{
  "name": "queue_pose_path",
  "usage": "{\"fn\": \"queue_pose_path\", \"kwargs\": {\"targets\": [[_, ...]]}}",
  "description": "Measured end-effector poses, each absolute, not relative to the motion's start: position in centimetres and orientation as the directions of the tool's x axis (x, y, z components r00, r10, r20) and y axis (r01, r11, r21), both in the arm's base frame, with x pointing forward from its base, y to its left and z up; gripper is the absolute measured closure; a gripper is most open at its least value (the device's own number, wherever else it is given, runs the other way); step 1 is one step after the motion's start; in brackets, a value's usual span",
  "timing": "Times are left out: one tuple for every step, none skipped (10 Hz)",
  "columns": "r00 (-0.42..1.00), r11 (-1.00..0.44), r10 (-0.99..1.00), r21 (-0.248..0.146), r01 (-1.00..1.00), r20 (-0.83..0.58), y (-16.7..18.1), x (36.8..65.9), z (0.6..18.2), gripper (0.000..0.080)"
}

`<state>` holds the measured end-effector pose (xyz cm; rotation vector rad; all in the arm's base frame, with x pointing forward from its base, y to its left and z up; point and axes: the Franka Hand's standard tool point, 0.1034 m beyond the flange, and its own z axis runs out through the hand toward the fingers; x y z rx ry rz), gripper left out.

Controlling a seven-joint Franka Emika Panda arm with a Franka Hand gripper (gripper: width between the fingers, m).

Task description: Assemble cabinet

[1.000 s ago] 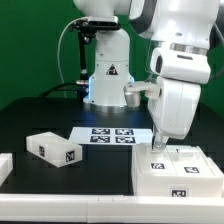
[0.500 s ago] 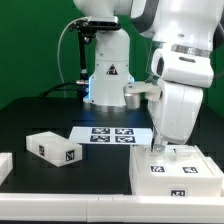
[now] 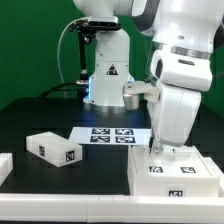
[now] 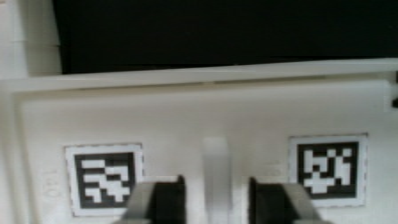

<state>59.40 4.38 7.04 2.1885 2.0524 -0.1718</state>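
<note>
The large white cabinet box [image 3: 180,172] lies at the front on the exterior view's right, with tags on its top and front. My gripper [image 3: 158,149] hangs right over the far-left part of its top, fingertips at or just above the surface. In the wrist view the gripper [image 4: 217,205] is open. Its two dark fingers [image 4: 164,203] stand either side of a raised handle on the white panel [image 4: 205,105], between two tags. A smaller white cabinet block [image 3: 53,148] with tags lies at the left. Nothing is held.
The marker board [image 3: 112,134] lies flat mid-table between the block and the box. Another white piece [image 3: 4,168] shows at the far left edge. The robot base [image 3: 108,75] and a cable stand behind.
The arm has barely moved. The large white box has shifted slightly to the left.
</note>
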Motion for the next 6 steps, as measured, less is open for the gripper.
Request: {"fn": "queue_pose_path", "kwargs": {"targets": [[0.063, -0.055, 0.983, 0.047, 0.997, -0.175, 4.7, 59.9, 8.7, 0.0450], [0.098, -0.087, 0.982, 0.075, 0.993, -0.158, 4.8, 59.7, 10.4, 0.0450], [0.133, -0.120, 0.981, 0.094, 0.988, -0.144, 4.6, 59.0, 10.9, 0.0249], [0.134, -0.122, 0.980, 0.087, 0.989, -0.147, 4.5, 58.8, 10.5, 0.0114], [0.134, -0.122, 0.980, 0.086, 0.989, -0.148, 4.4, 58.9, 10.4, 0.0114], [0.135, -0.123, 0.980, 0.086, 0.989, -0.148, 4.4, 58.9, 10.4, 0.0023]]}}
